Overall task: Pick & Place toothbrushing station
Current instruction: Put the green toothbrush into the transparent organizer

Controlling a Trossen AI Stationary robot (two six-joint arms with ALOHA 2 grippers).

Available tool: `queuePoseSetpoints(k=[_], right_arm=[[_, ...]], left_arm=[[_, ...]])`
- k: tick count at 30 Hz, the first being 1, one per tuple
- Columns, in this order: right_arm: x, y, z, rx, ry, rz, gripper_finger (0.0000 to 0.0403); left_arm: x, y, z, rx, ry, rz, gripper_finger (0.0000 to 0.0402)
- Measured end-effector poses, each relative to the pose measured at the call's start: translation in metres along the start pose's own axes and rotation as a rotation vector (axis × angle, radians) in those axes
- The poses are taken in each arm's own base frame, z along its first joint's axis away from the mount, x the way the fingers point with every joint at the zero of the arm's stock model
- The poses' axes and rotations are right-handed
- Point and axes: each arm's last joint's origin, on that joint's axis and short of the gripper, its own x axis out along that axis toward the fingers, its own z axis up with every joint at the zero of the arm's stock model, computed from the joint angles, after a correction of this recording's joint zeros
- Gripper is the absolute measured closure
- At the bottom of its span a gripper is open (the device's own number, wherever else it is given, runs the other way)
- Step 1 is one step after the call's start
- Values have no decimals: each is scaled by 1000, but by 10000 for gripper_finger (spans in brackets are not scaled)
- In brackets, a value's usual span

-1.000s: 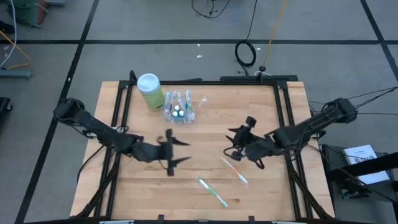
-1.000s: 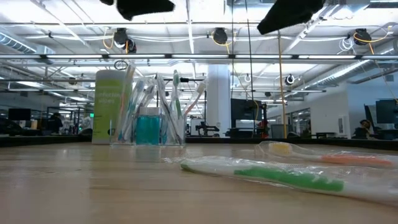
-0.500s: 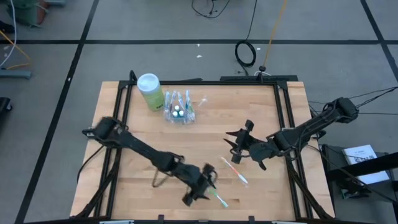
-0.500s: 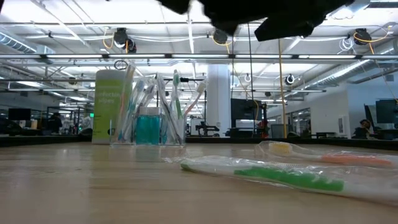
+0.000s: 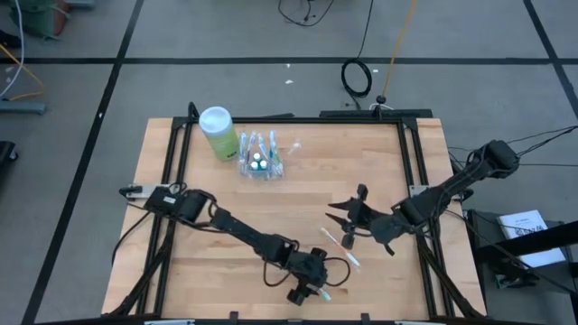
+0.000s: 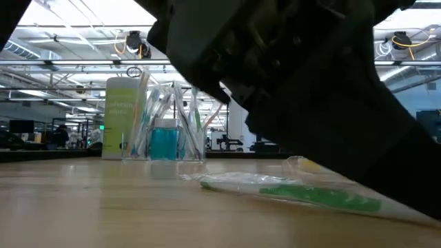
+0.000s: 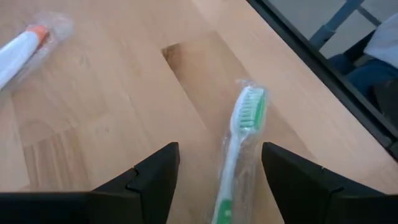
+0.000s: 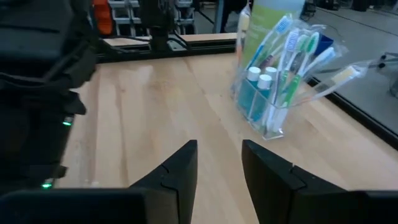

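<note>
Near the front edge of the table (image 5: 190,271), the left gripper (image 5: 307,287) hangs over the wrapped green toothbrush (image 7: 238,151), its fingers spread to either side without touching it. Just behind lies the wrapped orange toothbrush (image 5: 341,248). The right gripper (image 5: 348,217), fingers parted and empty, hovers right of centre. The clear cup (image 5: 259,161) of toothbrushes stands by the back edge, beside the green bottle (image 5: 218,132).

the clear plastic cup of toothbrushes (image 5: 259,162) stands near the wooden table's (image 5: 226,257) far edge, just beside the light-green bottle with a white cap (image 5: 217,132). two wrapped toothbrushes lie near the front: the green-handled wrapped toothbrush (image 7: 239,146) between the left gripper's (image 7: 219,177) spread fingers, the orange-handled wrapped toothbrush (image 5: 341,248) just right of it, beside the right gripper (image 5: 348,221).
</note>
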Motion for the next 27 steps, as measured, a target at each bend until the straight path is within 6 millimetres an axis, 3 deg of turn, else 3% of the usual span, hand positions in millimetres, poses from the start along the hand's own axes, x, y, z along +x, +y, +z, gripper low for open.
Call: queuePoseSetpoints(k=[5,13,15,22,27], right_arm=[[-2,3,1,-14,-23,18,287],[-2,3,3,-25,-36,22,287],[-2,3,3,-25,-36,22,287],[-2,3,3,-25,-36,22,287],[-3,3,4,-16,-45,25,287]], left_arm=[[1,0,-3,-4,30,0,216],[-10,-1,4,33,39,58,368],[-18,-6,10,42,35,48,390],[-83,-34,60,286,-46,75,392],[-156,-44,87,412,-126,71,391]])
